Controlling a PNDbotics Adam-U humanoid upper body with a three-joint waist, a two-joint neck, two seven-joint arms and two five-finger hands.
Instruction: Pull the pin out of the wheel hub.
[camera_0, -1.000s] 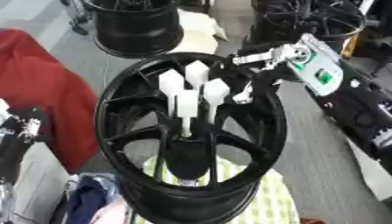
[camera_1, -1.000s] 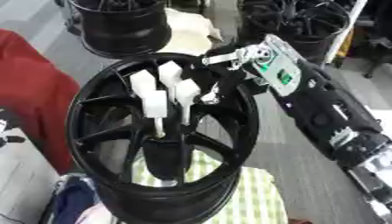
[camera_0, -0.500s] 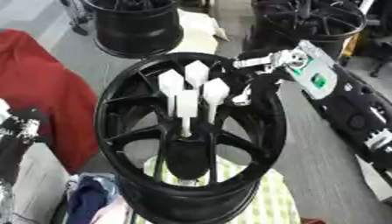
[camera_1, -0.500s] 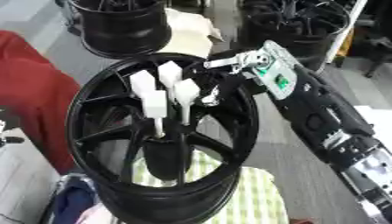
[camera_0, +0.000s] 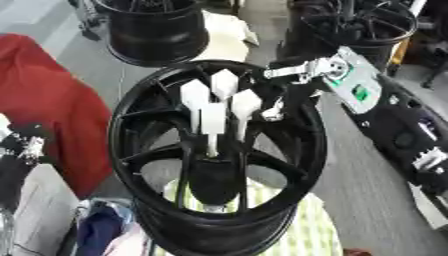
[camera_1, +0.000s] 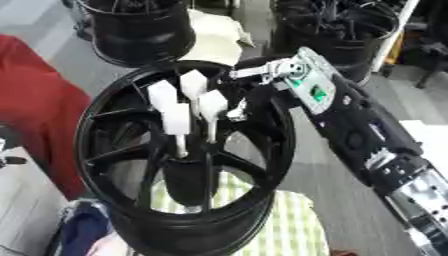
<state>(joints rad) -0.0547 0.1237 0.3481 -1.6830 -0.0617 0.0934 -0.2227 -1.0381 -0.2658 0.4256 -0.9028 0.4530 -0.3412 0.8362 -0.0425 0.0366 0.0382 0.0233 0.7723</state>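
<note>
Pins (camera_0: 214, 117) stand in the middle of the black wheel hub (camera_0: 131, 120): 4 white, flat-headed ones, clustered together, their thin stems running down into the hub's centre. Their long axis points up and toward me, out of the hub's face.

From the right hand (camera_0: 289, 82), which reaches over the hub's upper right rim, the cluster lies just off the fingertips, down and to the robot's left; the nearest head, the rightmost one (camera_0: 246, 103), sits close beside a pale fingertip (camera_0: 273, 112) that dips inside the rim. Whether that finger touches a pin, I cannot tell. The hand's fingers are dark against the dark spokes, so I cannot say whether they are spread or curled.

The left hand (camera_0: 24, 150) hangs at the lower left edge, well apart from the pins, its fingers not readable either. So the right hand is plainly the nearer, and I'd judge the pull has to go along the stems, up and outward.

A green patch (camera_1: 317, 93) shows on the right wrist's pale plate; no writing is legible there.
</note>
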